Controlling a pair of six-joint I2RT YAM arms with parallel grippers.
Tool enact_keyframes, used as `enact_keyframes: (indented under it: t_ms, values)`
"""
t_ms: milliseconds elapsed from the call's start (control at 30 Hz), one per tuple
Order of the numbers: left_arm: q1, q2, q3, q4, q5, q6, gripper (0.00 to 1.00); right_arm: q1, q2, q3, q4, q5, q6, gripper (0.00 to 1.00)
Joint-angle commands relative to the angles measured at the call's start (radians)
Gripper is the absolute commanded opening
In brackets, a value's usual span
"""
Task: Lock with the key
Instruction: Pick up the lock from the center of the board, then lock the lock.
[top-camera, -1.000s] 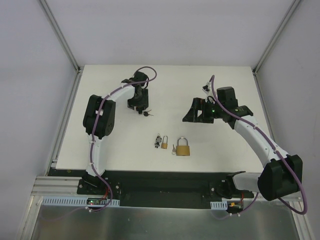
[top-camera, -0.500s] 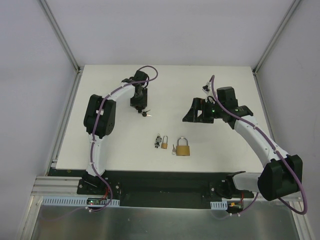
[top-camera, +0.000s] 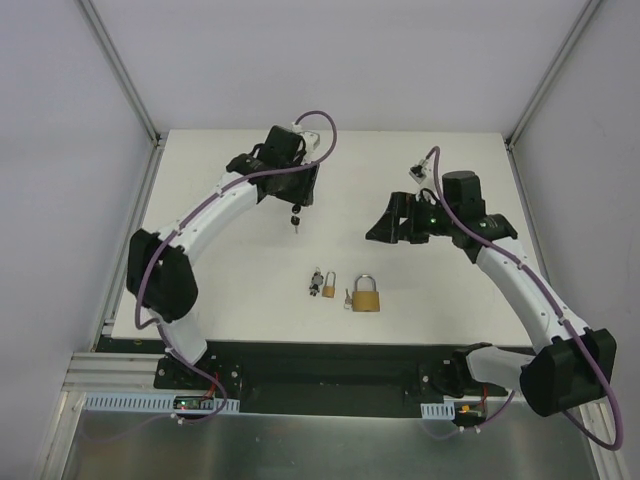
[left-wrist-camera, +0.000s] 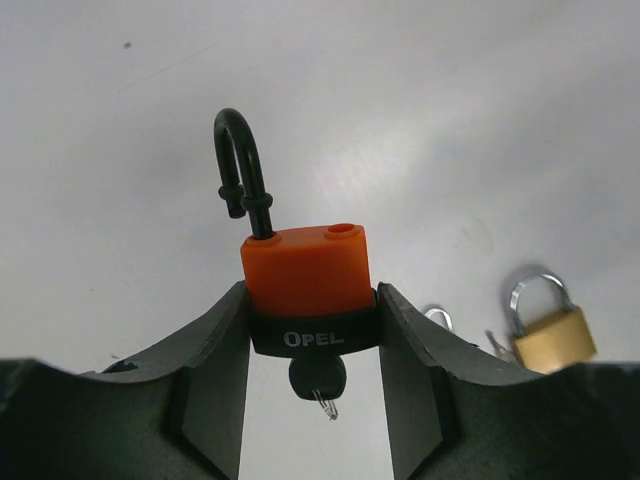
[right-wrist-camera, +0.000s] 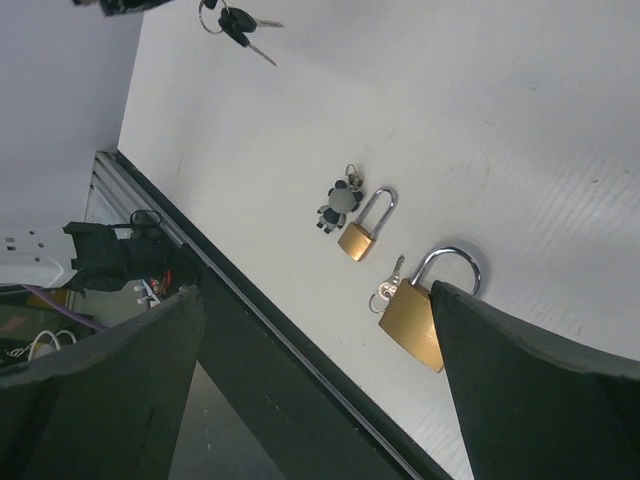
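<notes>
key (left-wrist-camera: 318, 380) mostly hidden beneath the orange padlock (left-wrist-camera: 305, 270) (head shows).

Both my arms are built alike: white shells on the long links, bulky black housings at the joints. Left arm (top-camera: 215, 207), right arm (top-camera: 515, 280). A purple cable (top-camera: 322, 130) runs along each and loops free by the wrist. My left hand (top-camera: 298, 200) is matte black, with broad tapered fingers (left-wrist-camera: 215, 370). My right hand (top-camera: 388, 225) is the same black, its fingers (right-wrist-camera: 540, 390) wide and smooth-edged.

The orange padlock (left-wrist-camera: 305, 270) is upright, black shackle (left-wrist-camera: 240, 160) open, key (left-wrist-camera: 318, 380) in its underside.
</notes>
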Motion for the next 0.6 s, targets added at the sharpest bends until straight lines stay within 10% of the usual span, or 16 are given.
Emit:
enact_keyframes:
  t_ms: [0, 567]
  values:
    - [-0.052, -0.193, -0.053, 0.011, 0.13, 0.08, 0.0, -0.006, -0.069, 0.072, 0.063, -0.094, 0.033, 0.96]
    - [-0.122, -0.569, -0.207, 0.11, 0.663, 0.05, 0.0, 0.0, -0.101, -0.014, 0.758, -0.343, 0.455, 0.97]
